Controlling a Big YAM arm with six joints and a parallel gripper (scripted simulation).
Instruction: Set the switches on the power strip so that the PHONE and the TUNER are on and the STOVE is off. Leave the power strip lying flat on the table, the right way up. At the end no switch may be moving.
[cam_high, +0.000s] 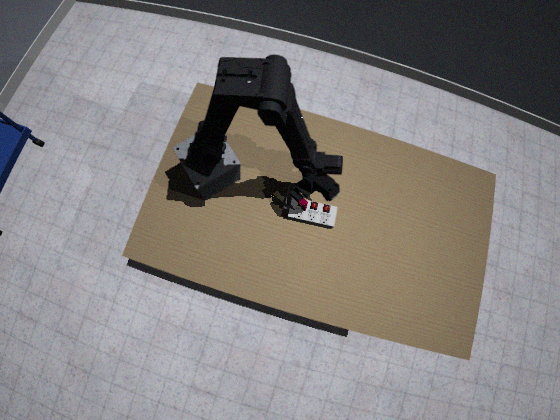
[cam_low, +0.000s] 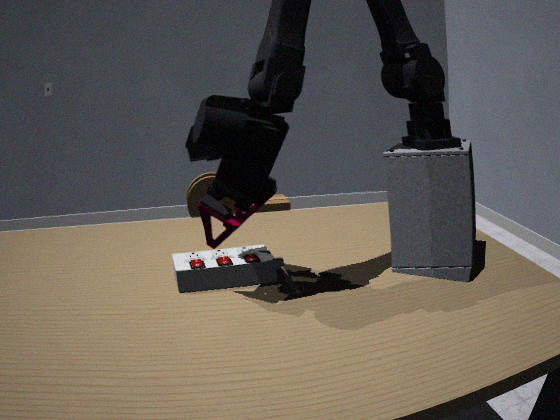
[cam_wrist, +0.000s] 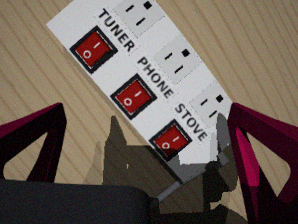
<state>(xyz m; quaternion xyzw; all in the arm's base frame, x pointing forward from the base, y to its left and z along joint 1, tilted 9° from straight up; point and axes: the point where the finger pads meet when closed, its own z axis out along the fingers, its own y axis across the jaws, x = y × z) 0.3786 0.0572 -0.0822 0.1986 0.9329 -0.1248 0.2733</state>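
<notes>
A white power strip (cam_high: 314, 212) lies flat on the wooden table, right way up; it also shows in the exterior view (cam_low: 227, 266) and the wrist view (cam_wrist: 143, 76). It has three red rocker switches labelled TUNER (cam_wrist: 93, 50), PHONE (cam_wrist: 135, 95) and STOVE (cam_wrist: 170, 139). I cannot tell which way each rocker is set. My gripper (cam_low: 222, 227) (cam_high: 301, 202) is open and empty, with its magenta fingers spread. It hovers just above the strip's STOVE end, not touching it. In the wrist view the fingers stand either side of that end, which lies in shadow.
The arm's grey base (cam_low: 431, 210) stands on the table to the left of the strip. A round wooden disc (cam_low: 200, 192) and a small wooden box (cam_low: 275, 202) lie on the floor behind the table. A blue cart (cam_high: 12, 145) stands at the far left.
</notes>
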